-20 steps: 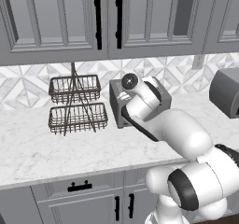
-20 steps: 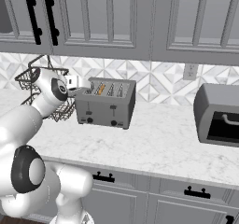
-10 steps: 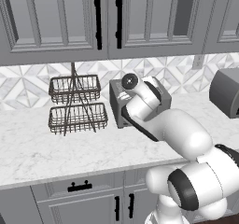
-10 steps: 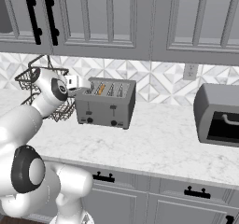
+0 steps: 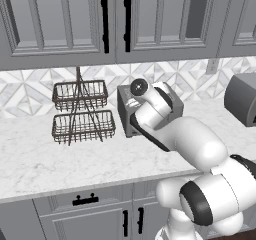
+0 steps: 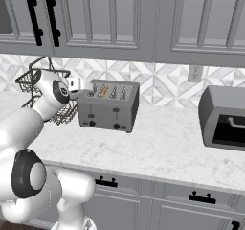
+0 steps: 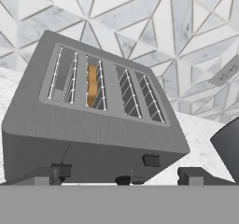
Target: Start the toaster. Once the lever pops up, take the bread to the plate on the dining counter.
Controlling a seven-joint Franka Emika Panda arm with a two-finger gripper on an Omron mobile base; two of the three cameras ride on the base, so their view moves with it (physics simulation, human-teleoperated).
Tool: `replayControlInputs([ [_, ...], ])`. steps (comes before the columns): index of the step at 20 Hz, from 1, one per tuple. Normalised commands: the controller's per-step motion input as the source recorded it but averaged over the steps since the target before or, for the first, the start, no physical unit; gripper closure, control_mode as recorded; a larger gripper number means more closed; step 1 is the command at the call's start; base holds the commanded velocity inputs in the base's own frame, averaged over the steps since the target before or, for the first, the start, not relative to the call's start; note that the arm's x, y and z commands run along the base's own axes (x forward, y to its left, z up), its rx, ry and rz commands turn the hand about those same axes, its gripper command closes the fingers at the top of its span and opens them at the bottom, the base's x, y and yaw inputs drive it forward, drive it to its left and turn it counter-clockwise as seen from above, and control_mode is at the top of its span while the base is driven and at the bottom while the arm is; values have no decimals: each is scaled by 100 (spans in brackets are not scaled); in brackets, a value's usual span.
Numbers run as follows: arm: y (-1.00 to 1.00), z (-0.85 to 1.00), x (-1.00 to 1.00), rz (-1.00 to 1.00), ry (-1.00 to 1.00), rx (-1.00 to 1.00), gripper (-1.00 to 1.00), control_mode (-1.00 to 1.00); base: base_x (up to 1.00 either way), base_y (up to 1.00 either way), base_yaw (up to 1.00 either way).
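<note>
Four slots run along the top of the toaster [image 6: 109, 106], which stands on the marble bench [image 6: 162, 145] against the tiled wall, under grey upper cabinets [image 6: 119, 18]. From the right base camera the toaster sits at about ten o'clock of the bench's middle, with a grey oven box [image 6: 224, 117] well apart at three o'clock and a two-tier wire basket [image 5: 80, 111] beside it at nine o'clock. The white arm [image 5: 185, 144] reaches in from the toaster's basket side, its hand close to the front left corner. In the hand camera the toaster [image 7: 93, 120] appears tilted; two slider levers show low on its front, one [image 7: 60, 170] at seven o'clock and one [image 7: 151, 160] at five o'clock. The bread [image 7: 92, 85] stands upright in the second slot from the left, its golden top just below the slot's rim. The fingers [image 7: 121, 177] are spread apart, released, holding nothing, their tips low before the toaster's front.
</note>
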Motion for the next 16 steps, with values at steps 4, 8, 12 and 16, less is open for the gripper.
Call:
replayControlInputs([
  [4,0,0,0,0,0,0,-100,-100,0,0,0],
  [8,0,0,0,0,0,0,-100,-100,0,0,0],
  [12,0,0,0,0,0,0,-100,-100,0,0,0],
  [16,0,0,0,0,0,0,-100,-100,0,0,0],
])
